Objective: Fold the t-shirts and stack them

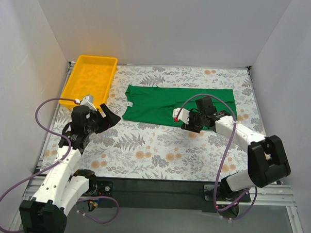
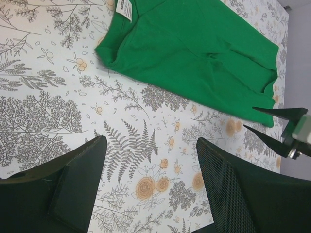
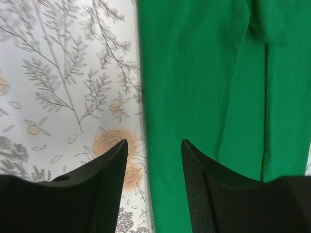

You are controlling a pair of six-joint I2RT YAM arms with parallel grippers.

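Note:
The bright green t-shirt lies flat on the floral table cover, folded into a long strip, with its white neck label at the left end. It also shows in the left wrist view and the right wrist view. My right gripper is open and empty, and its jaws straddle the shirt's near edge. My left gripper is open and empty over bare table, short of the shirt's collar end; its jaws stand wide apart in its own view.
A yellow plastic tray stands at the back left, beside the left gripper. White walls close in the table on three sides. The floral cover spreads in front of the shirt. The right gripper's fingertips show at the right edge of the left wrist view.

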